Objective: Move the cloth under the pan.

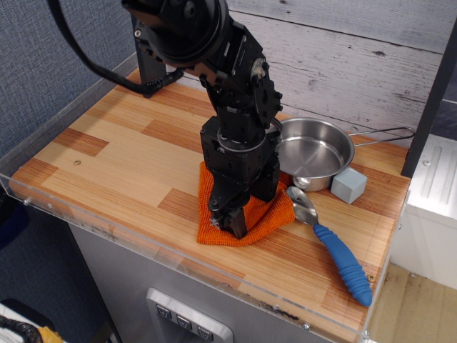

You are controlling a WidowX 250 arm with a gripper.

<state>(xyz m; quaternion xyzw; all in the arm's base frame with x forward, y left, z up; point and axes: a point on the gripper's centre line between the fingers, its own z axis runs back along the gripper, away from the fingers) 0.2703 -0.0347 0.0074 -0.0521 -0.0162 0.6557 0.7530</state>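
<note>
The orange cloth lies on the wooden table near the front edge, partly hidden by the arm. My gripper points straight down on the cloth's front-left part, its fingers wide open and not pinching the fabric. The steel pan stands just right of and behind the cloth. Its near-left rim meets the cloth's back-right corner, and I cannot tell whether it rests on the cloth. Its wire handle points right.
A blue-handled spoon lies right of the cloth, its bowl touching the cloth's edge. A grey cube sits against the pan's right side. A black post stands at the back left. A clear rim borders the table front.
</note>
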